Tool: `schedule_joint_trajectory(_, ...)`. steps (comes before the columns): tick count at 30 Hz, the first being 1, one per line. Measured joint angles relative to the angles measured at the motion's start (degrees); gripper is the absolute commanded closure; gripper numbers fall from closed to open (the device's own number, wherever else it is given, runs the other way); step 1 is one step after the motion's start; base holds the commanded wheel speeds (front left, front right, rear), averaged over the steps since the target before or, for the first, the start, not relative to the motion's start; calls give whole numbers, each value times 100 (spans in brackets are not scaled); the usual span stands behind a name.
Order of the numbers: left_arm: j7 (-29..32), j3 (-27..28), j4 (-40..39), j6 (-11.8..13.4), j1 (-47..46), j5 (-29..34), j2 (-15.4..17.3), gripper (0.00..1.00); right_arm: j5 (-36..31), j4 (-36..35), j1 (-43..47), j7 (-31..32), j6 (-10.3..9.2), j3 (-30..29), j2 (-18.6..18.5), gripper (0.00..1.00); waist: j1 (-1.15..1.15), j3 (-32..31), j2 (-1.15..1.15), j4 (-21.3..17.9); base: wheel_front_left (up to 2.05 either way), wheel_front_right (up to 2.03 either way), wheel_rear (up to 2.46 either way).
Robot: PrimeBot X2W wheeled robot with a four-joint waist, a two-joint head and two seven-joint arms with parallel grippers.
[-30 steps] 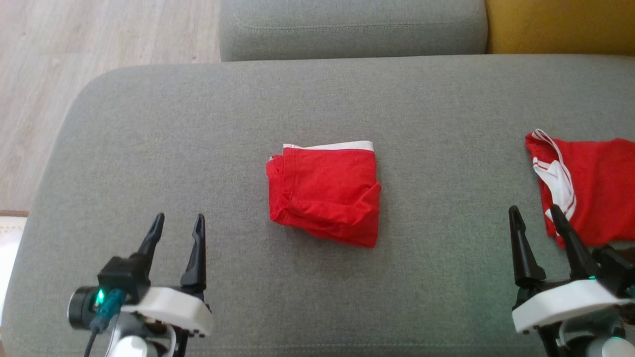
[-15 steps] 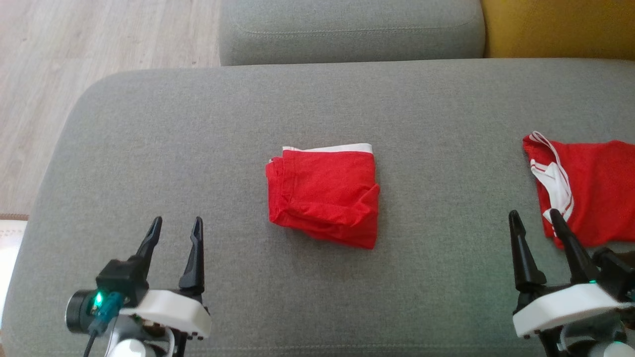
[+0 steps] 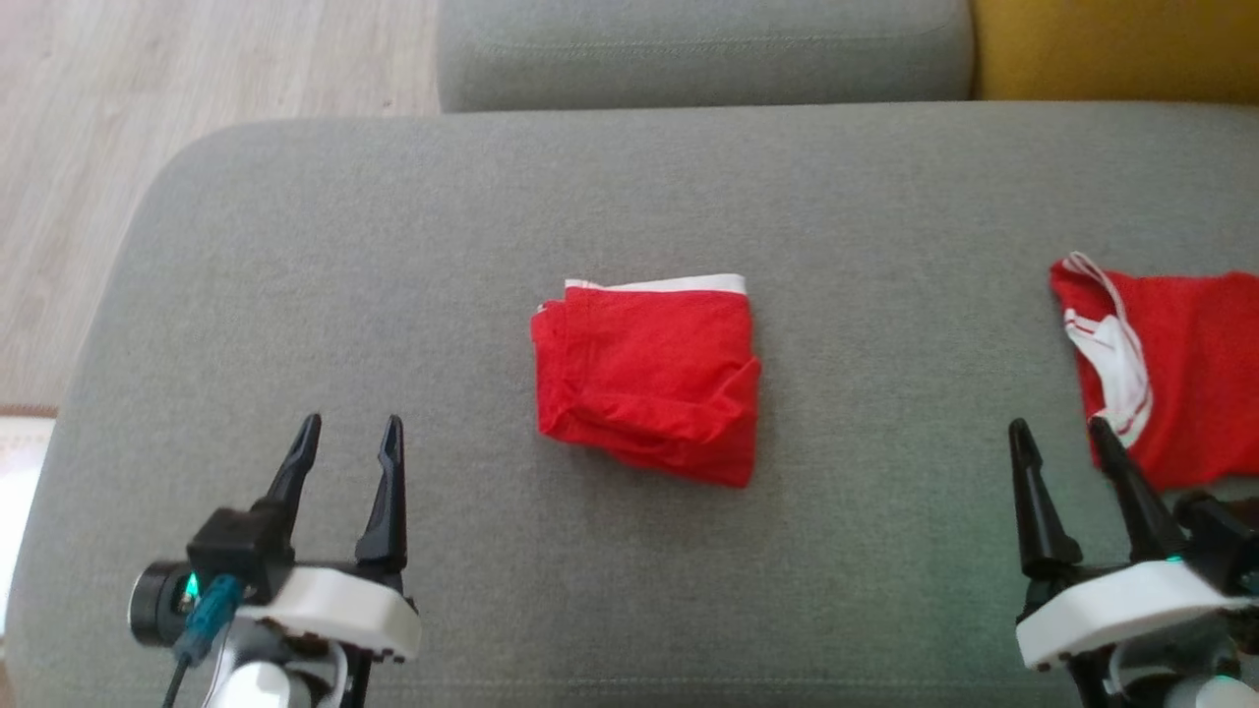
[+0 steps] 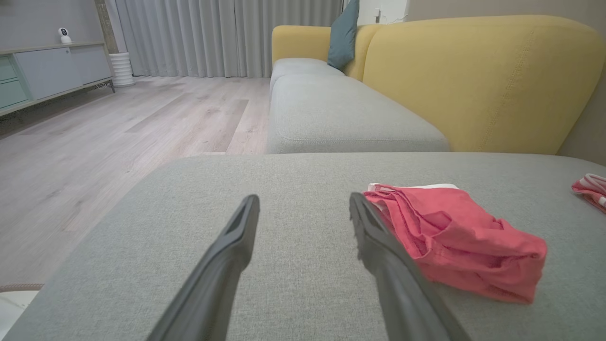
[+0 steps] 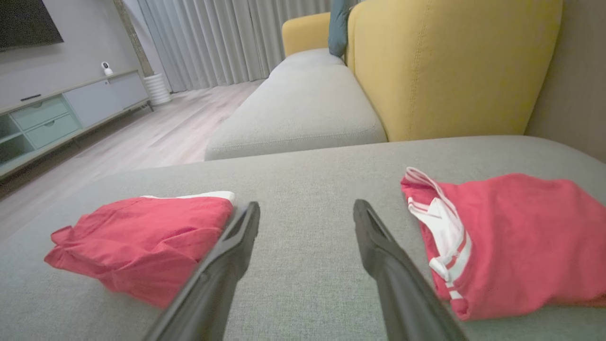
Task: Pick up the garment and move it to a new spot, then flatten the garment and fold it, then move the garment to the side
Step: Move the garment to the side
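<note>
Entered first: a folded red cloth garment, edged with a white band on its far side, which is laid at the middle of a broad grey fabric sofa seat. It is folded into a rough rectangle, with layered, slightly rumpled edges at the near and left sides, and is touched by neither hand. Entered second: a red cloth garment with white striped trim, spread flatter at the right end of the same seat, well apart from the first and cut off by the right edge of the head view. The left hand, two long dark fingers on a white mount, is held above the near left part of the seat, its fingers spread wide and nothing gripped. In the left wrist view the folded garment is seen just to the right of the right-hand finger. The right hand is held at the near right, likewise spread open and empty. Its outer finger overlaps the near corner of the striped garment in the head view; whether cloth is touched there cannot be told. Also listed: a second grey seat cushion beyond the first, a mustard-yellow upholstered sofa back, a teal cushion, pale wood-plank flooring, grey pleated curtains and a low pale-blue cabinet against the far wall.
</note>
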Motion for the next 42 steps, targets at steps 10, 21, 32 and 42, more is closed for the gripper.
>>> schedule_joint_trajectory(10, -327, -122, -89, -83, -678, 63, -36, 0, -25, 1040, -1018, 7, 0, 522, -3, 0, 1, 413, 0, 479, 0, 0, 0)
schedule_joint_trajectory(21, -380, -119, -33, -223, -976, 162, -185, 0, 413, 3518, -2457, -287, 0, 1348, -14, 0, 1, 775, 0, 958, 0, 0, 0)
schedule_joint_trajectory(32, -404, 52, -55, -326, -1000, 271, -325, 0, 1087, 4674, -2981, -153, 0, 1818, -68, 100, 0, 826, 0, 1050, 0, 0, 0)
schedule_joint_trajectory(42, -405, 238, -74, -417, -975, 367, -356, 0, 536, 4585, -3013, -79, 0, 1936, -58, 100, 0, 783, 0, 760, 0, 0, 0)
